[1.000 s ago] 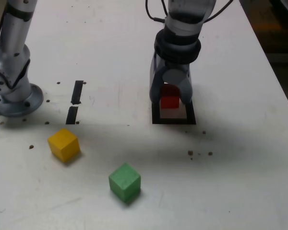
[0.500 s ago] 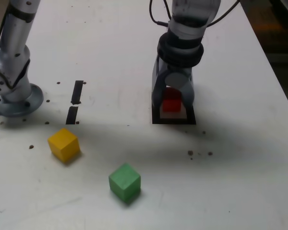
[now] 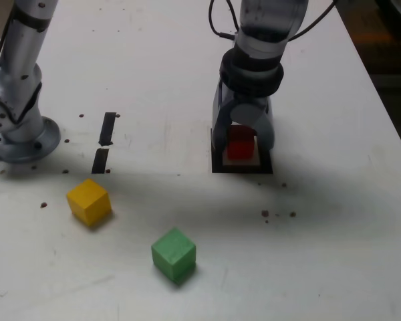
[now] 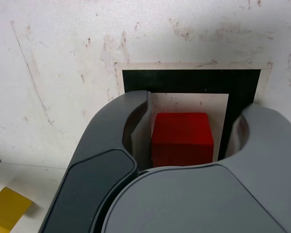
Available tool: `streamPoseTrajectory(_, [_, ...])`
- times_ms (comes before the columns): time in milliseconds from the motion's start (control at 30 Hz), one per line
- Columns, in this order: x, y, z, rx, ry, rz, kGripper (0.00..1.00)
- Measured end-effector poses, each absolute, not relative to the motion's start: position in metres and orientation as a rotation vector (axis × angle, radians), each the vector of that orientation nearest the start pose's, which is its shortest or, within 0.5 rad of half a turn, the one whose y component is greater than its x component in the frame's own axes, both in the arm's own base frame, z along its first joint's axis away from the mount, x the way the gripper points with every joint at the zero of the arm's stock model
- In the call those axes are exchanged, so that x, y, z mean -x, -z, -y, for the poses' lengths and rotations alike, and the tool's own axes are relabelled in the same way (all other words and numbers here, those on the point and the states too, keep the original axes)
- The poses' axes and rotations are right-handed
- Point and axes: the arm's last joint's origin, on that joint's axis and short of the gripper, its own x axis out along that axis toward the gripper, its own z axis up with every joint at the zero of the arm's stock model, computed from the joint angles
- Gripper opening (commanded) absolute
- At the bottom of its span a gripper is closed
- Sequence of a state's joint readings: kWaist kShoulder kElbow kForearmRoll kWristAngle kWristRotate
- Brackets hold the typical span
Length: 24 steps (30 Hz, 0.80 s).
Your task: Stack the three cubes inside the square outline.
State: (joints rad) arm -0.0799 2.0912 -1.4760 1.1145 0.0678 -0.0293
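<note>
The dark grey gripper (image 3: 243, 137) of the silver arm hangs straight down over the thick black tape square outline (image 3: 241, 166), and its curved fingers (image 4: 117, 145) stand spread, one on either side of the small matte red cube (image 4: 182, 138), with a visible gap between each finger and the cube's side faces in the wrist view. Compared with a second ago the gripper has opened out and risen a little, so the red cube, which was partly hidden between the closing fingers, now shows more of its front face and sits on its own. That cube rests flat and upright on the white centre of the outline, inside the black frame, with white showing around it. Its top is a clean, even red and its edges look sharp. Away from the outline, toward the exterior view's left and nearer the camera, the matte yellow cube (image 3: 89, 200) and the matte green cube (image 3: 174, 253) lie apart on the scuffed white table (image 3: 334, 221), unmoved. Two short black tape strips (image 3: 104, 142) lie to the exterior view's left of the outline.
</note>
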Motion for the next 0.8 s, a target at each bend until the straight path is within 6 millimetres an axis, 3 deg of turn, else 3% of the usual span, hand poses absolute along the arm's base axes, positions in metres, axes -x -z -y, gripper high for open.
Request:
streamPoseTrajectory(200, [-0.366, -0.211, 0.025, -0.123, -0.031, -1.711, 0.99])
streamPoseTrajectory(333, [-0.351, -0.231, 0.026, -0.148, -0.045, -1.709, 1.0])
streamPoseTrajectory(567, [-0.278, -0.285, 0.051, -0.254, -0.051, -1.792, 1.0])
streamPoseTrajectory(800, [-0.202, -0.306, 0.077, -0.25, 0.118, -1.783, 1.0])
